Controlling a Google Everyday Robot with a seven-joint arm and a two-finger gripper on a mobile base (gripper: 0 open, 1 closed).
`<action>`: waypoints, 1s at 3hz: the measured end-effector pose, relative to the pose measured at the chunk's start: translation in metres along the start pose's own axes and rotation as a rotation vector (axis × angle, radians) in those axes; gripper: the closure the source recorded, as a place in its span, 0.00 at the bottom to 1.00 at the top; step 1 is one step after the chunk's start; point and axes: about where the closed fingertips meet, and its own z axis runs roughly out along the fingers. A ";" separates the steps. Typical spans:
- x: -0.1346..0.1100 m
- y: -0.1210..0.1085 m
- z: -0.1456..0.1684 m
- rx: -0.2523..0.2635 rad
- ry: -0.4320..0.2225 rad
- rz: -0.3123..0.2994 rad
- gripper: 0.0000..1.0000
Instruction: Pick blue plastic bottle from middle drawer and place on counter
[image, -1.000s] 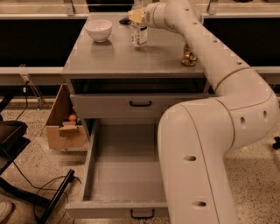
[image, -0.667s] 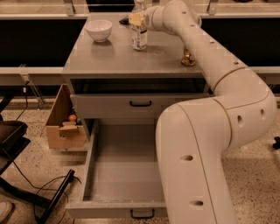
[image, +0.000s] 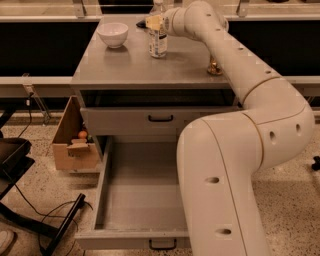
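The blue plastic bottle (image: 158, 39), clear with a white cap and a pale label, stands upright on the counter (image: 150, 70) at the back centre. My gripper (image: 151, 22) is at the bottle's upper part, level with its neck, with the arm reaching in from the right. The middle drawer (image: 142, 200) is pulled wide open below and shows a bare grey floor. Its black handle (image: 162, 244) is at the front edge.
A white bowl (image: 113, 34) sits on the counter left of the bottle. A gold can (image: 215, 66) stands at the counter's right, partly behind my arm. The upper drawer (image: 160, 120) is closed. A cardboard box (image: 75, 145) and a black stand (image: 45, 225) are on the floor at left.
The gripper and forearm have shifted very slightly down at the bottle's top. The bottle has been lowered slightly onto the counter.
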 end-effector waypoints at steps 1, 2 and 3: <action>0.000 0.000 0.000 0.000 0.000 0.000 0.58; 0.000 0.000 0.000 0.000 0.000 0.000 0.35; 0.000 0.000 0.000 0.000 0.000 0.000 0.12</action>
